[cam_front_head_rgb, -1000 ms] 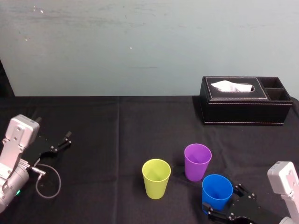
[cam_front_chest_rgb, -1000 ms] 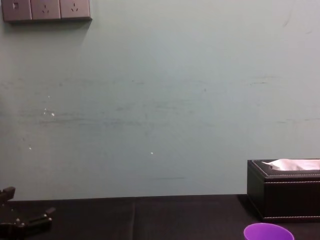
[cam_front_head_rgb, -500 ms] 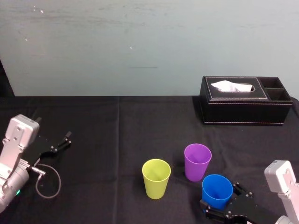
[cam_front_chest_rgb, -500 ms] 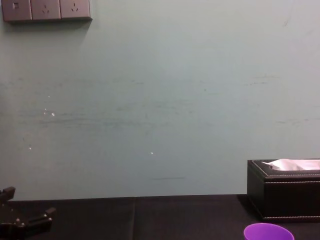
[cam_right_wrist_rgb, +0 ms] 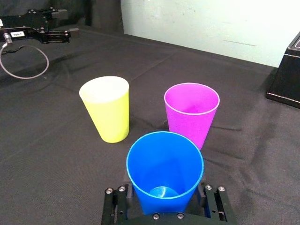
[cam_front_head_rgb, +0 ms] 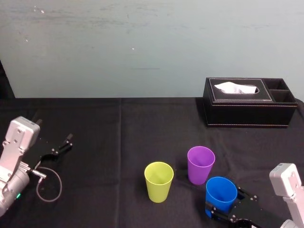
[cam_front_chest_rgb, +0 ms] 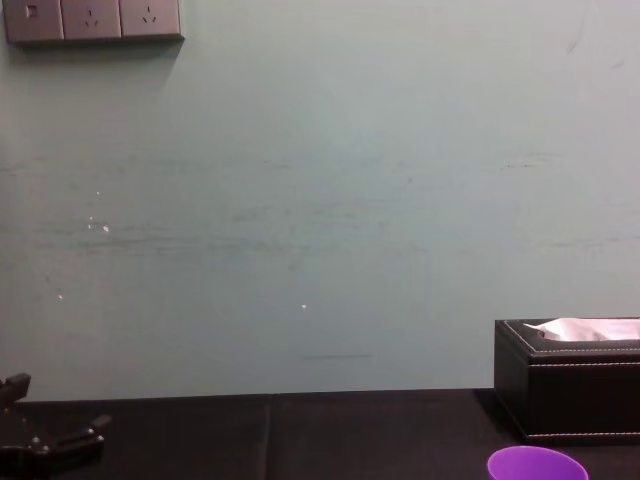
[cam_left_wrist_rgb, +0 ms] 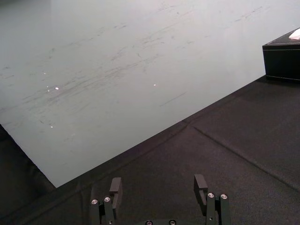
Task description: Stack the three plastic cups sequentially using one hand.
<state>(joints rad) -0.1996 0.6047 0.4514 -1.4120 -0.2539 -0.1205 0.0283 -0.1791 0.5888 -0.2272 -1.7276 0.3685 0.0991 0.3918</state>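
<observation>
Three plastic cups stand upright on the black cloth. The yellow-green cup is on the left and the purple cup to its right. Nearest to me stands the blue cup. My right gripper is low at the near right, shut on the blue cup's lower part, a finger against each side. My left gripper rests parked at the far left, open with nothing between its fingers.
A black stitched tissue box stands at the back right by the wall. A grey cable loop lies beside the left arm. The purple cup is close behind the blue one, the yellow-green cup a little to the left.
The right gripper's fingers have closed in from wide open onto the blue cup's sides. The cups and the left arm have stayed where they were.
</observation>
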